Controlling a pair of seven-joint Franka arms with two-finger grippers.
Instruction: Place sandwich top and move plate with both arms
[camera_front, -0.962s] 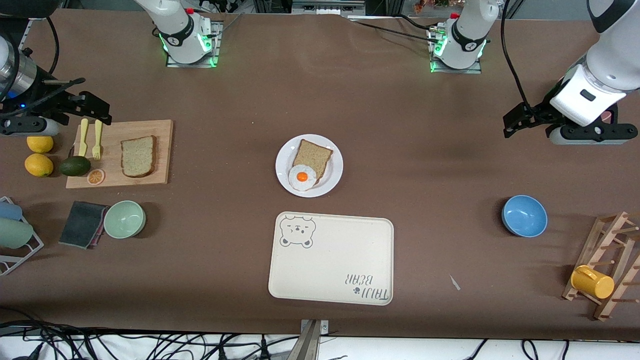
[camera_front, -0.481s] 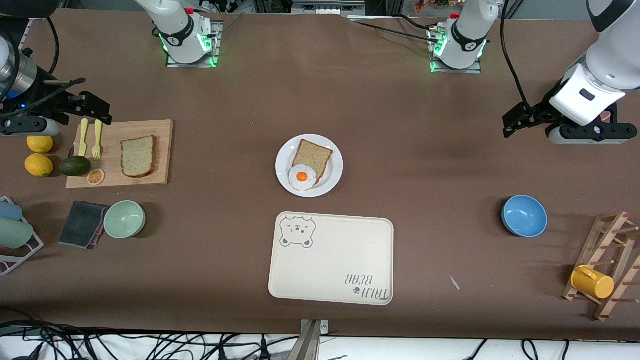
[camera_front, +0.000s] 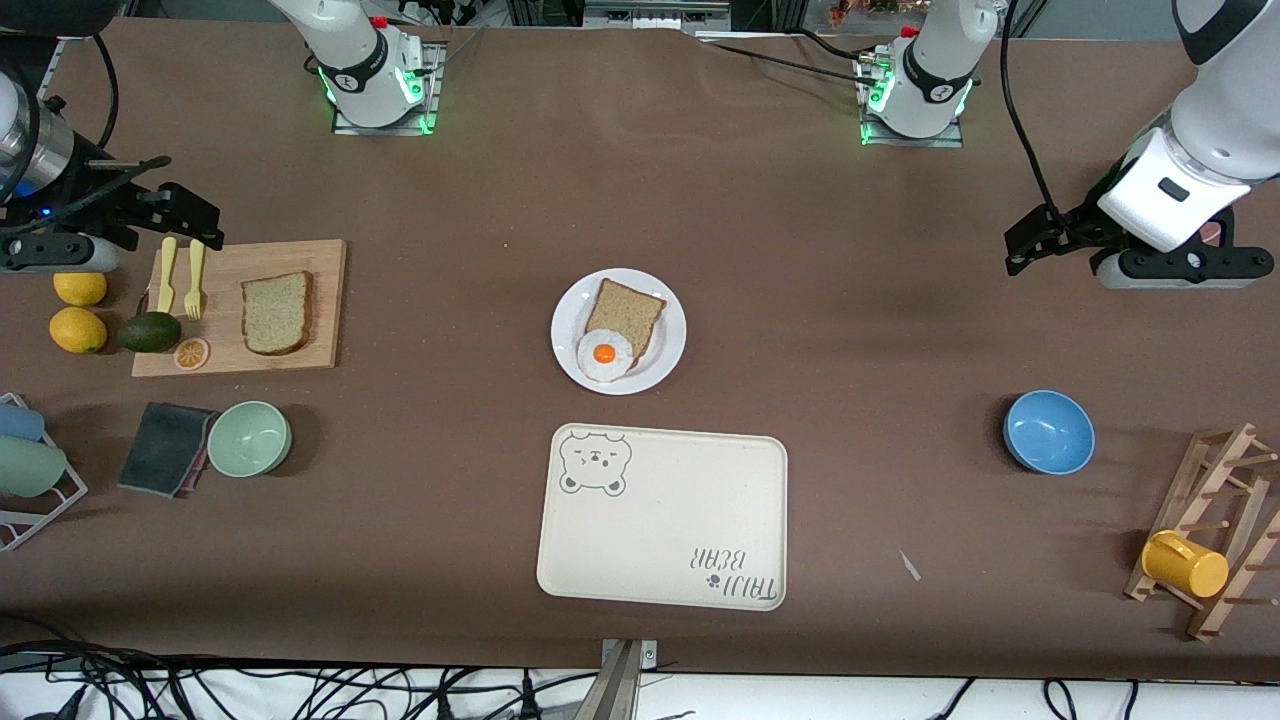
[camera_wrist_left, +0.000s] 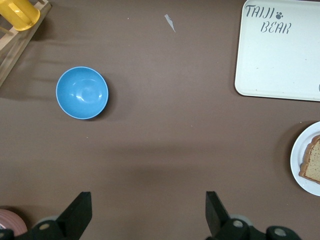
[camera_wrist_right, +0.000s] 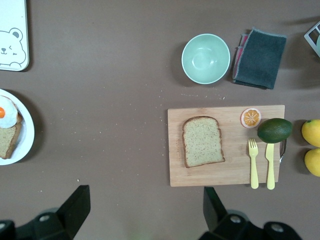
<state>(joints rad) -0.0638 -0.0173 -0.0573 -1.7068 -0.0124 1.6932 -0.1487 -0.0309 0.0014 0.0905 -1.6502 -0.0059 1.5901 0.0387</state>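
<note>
Right wrist view: sandwich top (camera_wrist_right: 203, 141) flat on cutting board (camera_wrist_right: 227, 172), under the right pincer's (camera_wrist_right: 145, 207) spread, empty fingers.

the right arm reaches out from its base to its own end of the table, wrist turned down, and its right gripper (camera_front: 185, 215) hangs in the air with the two black fingers (camera_wrist_right: 75, 206) spread wide apart, holding nothing. the left arm mirrors it at the left arm's end, the left gripper (camera_front: 1030, 240) also aloft, fingers (camera_wrist_left: 80, 212) wide apart and empty.
</note>
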